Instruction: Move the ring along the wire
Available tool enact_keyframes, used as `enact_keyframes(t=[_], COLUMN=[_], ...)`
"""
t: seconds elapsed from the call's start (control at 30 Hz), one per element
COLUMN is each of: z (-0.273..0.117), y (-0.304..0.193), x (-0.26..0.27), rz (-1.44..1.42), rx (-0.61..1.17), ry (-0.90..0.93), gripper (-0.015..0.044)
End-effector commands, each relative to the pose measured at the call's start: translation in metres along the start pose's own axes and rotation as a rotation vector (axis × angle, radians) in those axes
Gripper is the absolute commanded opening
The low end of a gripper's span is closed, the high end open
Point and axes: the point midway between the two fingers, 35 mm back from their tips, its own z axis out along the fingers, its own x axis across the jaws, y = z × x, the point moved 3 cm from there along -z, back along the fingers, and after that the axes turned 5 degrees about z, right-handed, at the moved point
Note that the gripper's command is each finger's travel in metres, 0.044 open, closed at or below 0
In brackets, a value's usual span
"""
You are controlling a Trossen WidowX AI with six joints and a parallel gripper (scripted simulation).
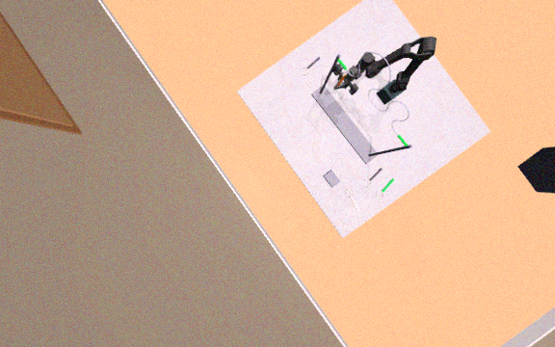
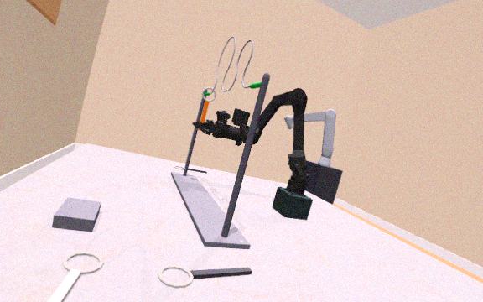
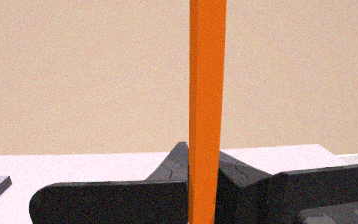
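Note:
The orange handle (image 1: 341, 80) (image 2: 205, 111) (image 3: 207, 100) stands upright, held low by my gripper (image 1: 339, 87) (image 2: 199, 125) (image 3: 189, 149), which is shut on it. The ring (image 2: 215, 96) on top is around the wire near the inner end of the far green part (image 1: 342, 65) (image 2: 206, 94); whether it touches the wire is too small to tell. The far post (image 1: 330, 74) (image 2: 191, 147) is close to my fingers. The grey wire (image 2: 233, 38) rises beyond the ring in two tall loops to the other green part (image 1: 403, 141) (image 2: 255, 85) at the near post (image 1: 389, 150) (image 2: 246, 155).
The posts stand on a long grey base (image 1: 345, 122) (image 2: 195, 210). A grey block (image 1: 330, 178) (image 2: 78, 207), a white-handled ring (image 2: 67, 285), a dark-handled ring (image 2: 220, 273) and a green-handled ring (image 1: 387, 185) lie apart from the base. Another dark-handled ring (image 1: 313, 63) lies behind the far post.

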Motion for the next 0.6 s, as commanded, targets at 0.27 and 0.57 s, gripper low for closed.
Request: enact_keyframes(t=[0.27,0.57], z=[-0.001,-0.001], y=[0.001,0.001], x=[0.021,0.044], rz=[0.059,0.173], rx=[-0.007,-0.006], ry=[-0.001,-0.001], gripper=[-0.015,-0.015])
